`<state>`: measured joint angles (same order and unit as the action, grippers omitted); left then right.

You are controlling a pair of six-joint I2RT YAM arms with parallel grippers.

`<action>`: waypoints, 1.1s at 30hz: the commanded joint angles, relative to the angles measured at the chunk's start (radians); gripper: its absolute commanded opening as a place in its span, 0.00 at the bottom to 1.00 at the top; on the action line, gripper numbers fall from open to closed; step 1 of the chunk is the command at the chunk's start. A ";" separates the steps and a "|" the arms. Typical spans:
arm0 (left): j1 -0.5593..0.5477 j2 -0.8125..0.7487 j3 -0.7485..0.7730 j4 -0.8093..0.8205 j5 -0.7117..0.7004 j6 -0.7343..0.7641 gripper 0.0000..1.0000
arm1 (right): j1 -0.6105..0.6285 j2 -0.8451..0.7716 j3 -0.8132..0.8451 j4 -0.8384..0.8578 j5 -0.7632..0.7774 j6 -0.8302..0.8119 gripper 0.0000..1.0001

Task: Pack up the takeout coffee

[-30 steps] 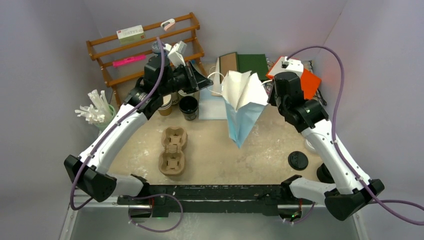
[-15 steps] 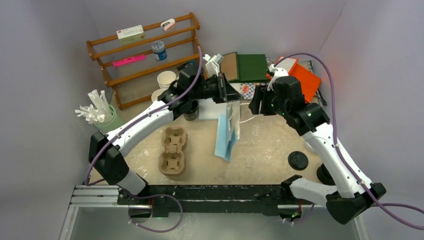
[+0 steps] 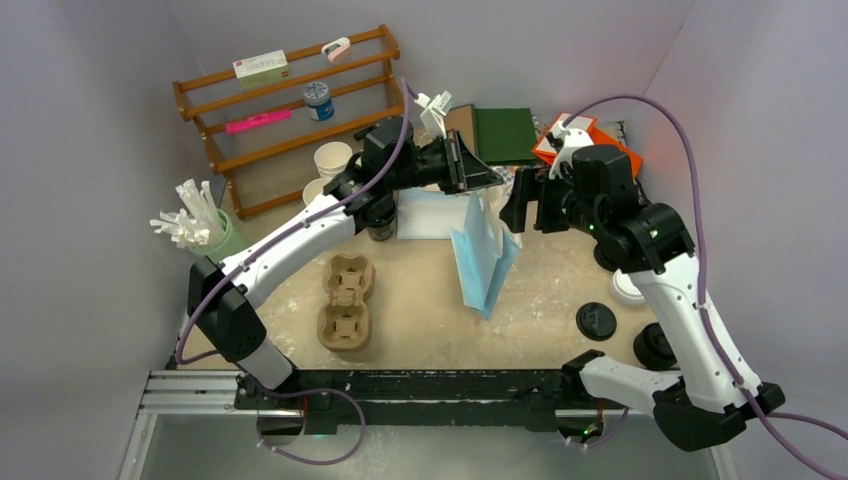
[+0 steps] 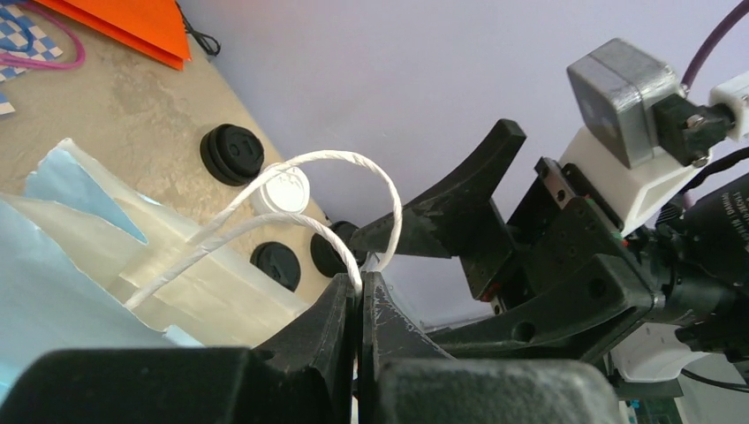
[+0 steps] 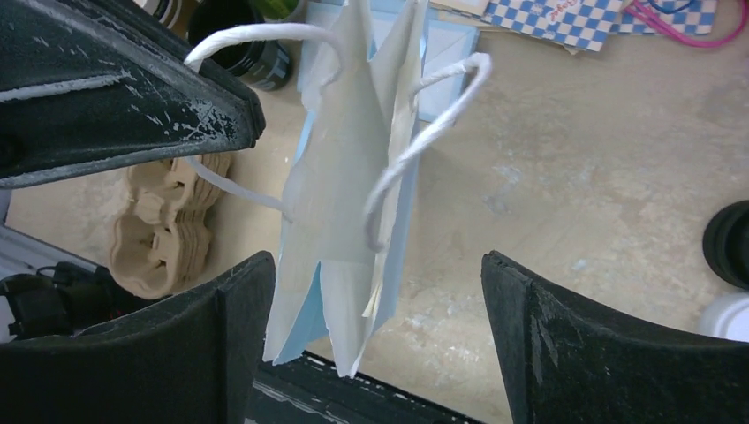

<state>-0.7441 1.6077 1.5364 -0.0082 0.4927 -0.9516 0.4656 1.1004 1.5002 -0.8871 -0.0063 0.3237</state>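
Quick rundown of your setup. Your left tool [image 4: 359, 291] is pinched tight on one white rope handle [image 4: 300, 218] of the blue paper bag [image 3: 485, 255]. The bag hangs from it over the middle of the desk [image 3: 560, 290], a bit tilted, lower end toward 6 o'clock. From up top I can't tell whether the bottom corner touches the desk. The bag's mouth is mostly folded flat, sides close together. The second handle loop [image 5: 428, 132] sticks out free on the 3 o'clock side.

Your right tool [image 5: 375, 265] is spread wide. On its own wrist camera the bag hangs right in the gap between the two fingers, and neither finger is clamping it. From above, that tool sits just at the bag top's 3 o'clock, facing your left tool.

The takeout coffee [image 3: 628, 288] is outside the bag. A white lid lies on the desk way over at 3 o'clock, well apart from the bag and half hidden behind your right forearm. A black lid [image 3: 597, 320] lies just at its 7 o'clock, and another black round piece [image 3: 655, 346] sits at its 5 o'clock.

Other stuff:
- A brown cup carrier [image 3: 345, 300] is at the bag's 9 o'clock.
- A flat light blue bag [image 3: 425, 215] lies on the desk at about the hanging bag's 11 o'clock.
- A wooden rack [image 3: 290, 100] stands at the desk's 11 o'clock corner.
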 commanded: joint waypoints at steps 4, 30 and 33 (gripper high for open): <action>-0.002 0.018 0.050 0.045 -0.016 -0.020 0.00 | -0.001 0.053 0.205 -0.108 0.100 -0.072 0.87; -0.002 0.070 0.122 0.031 0.007 -0.015 0.00 | -0.001 0.075 -0.086 0.195 -0.181 0.092 0.32; -0.002 0.070 0.123 0.034 0.005 -0.015 0.00 | -0.001 0.083 -0.096 0.185 -0.176 0.073 0.37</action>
<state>-0.7441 1.6863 1.6127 -0.0093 0.4915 -0.9604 0.4648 1.1919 1.4078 -0.7444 -0.1513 0.4023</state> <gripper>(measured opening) 0.032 0.340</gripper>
